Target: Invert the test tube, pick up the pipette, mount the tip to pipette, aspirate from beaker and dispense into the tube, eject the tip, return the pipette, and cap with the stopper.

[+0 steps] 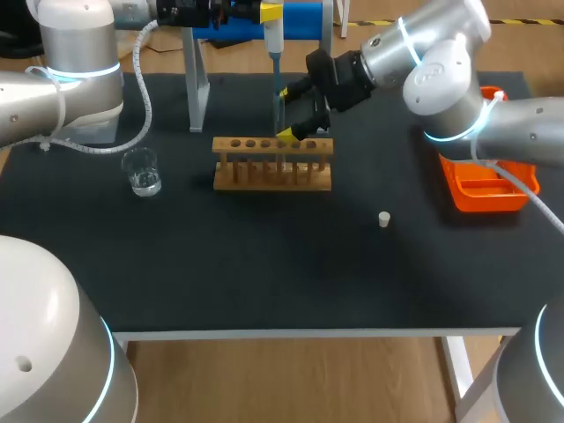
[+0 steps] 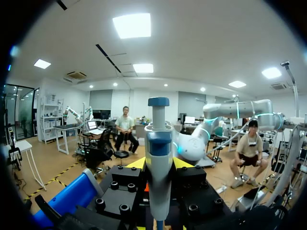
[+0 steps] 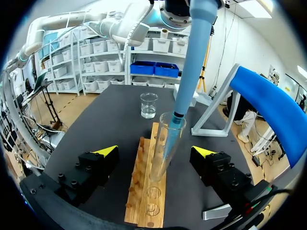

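Note:
My left gripper [image 1: 269,12] is shut on the white and blue pipette [image 1: 274,48], which hangs upright over the wooden rack [image 1: 273,165]. In the left wrist view the pipette [image 2: 159,158] stands between the fingers of that gripper [image 2: 159,165]. Its blue tip [image 3: 169,143] reaches down inside the open glass test tube [image 3: 163,160], which stands upright in the rack [image 3: 149,191]. My right gripper [image 3: 156,152] is open, one finger on each side of the tube and rack, touching neither. In the head view the right gripper [image 1: 293,110] sits right of the tube [image 1: 279,115]. The beaker [image 1: 141,172] holds a little clear liquid.
A small white stopper [image 1: 384,219] lies on the black table, right of the rack. An orange tray [image 1: 485,189] sits at the right edge. The pipette stand [image 1: 198,79], with its blue bar, rises behind the rack. In the right wrist view the beaker [image 3: 148,105] stands beyond the rack.

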